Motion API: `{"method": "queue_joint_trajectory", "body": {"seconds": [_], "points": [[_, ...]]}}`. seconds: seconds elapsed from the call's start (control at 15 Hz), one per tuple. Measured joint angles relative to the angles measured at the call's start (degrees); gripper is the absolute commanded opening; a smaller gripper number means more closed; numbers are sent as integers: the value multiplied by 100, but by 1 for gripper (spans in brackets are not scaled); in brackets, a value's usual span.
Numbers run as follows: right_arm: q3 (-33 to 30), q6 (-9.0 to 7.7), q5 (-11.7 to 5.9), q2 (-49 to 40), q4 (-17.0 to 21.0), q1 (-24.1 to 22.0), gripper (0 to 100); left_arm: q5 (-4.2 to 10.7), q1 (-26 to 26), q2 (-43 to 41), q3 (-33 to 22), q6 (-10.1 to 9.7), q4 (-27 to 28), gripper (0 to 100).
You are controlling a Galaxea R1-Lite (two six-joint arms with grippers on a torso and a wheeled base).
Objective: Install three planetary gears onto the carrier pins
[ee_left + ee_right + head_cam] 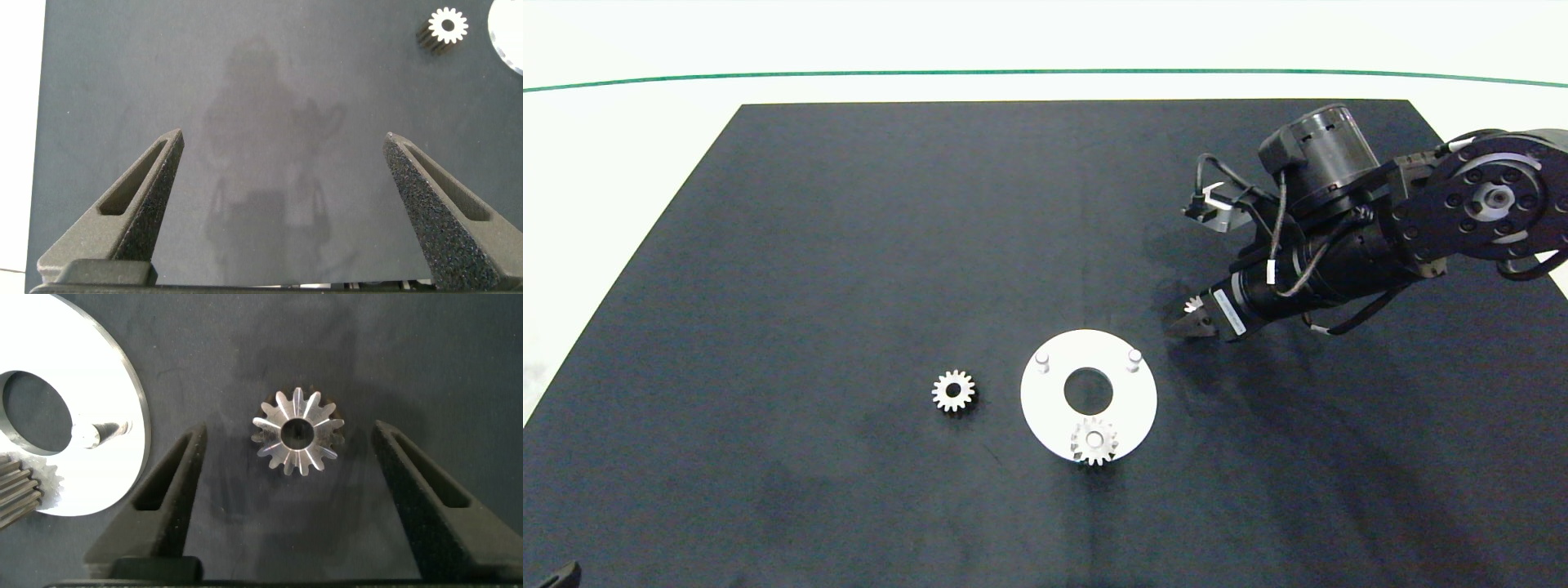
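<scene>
A white carrier disc [1131,400] lies on the black mat. Two of its pins [1042,360] [1134,357] stand bare, and one planetary gear [1094,441] sits on the pin nearest me. A second gear [953,391] lies loose on the mat left of the disc. A third gear [296,433] lies flat on the mat right of the disc, between the fingers of my right gripper [290,427], which stands open around it without touching. From above, this gripper [1186,320] mostly hides that gear. My left gripper [283,135] hangs open and empty over bare mat near the front left corner.
The black mat [849,245] covers most of a white table, with a green line [1045,72] along the far side. The right arm's bulky joints [1486,200] reach in over the mat's right edge. The left wrist view shows the loose gear [447,26] and the disc's rim [511,33].
</scene>
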Motion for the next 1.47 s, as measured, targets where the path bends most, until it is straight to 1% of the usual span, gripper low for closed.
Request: {"method": "queue_joint_trajectory", "body": {"seconds": [1.07, 1.47], "points": [[-129, -18, 4, 196, -2, -24, 44, 0, -21, -24, -5, -2, 2, 100], [-178, -18, -2, 223, 1, -20, 30, 0, -11, -11, -28, 0, -2, 100]]}}
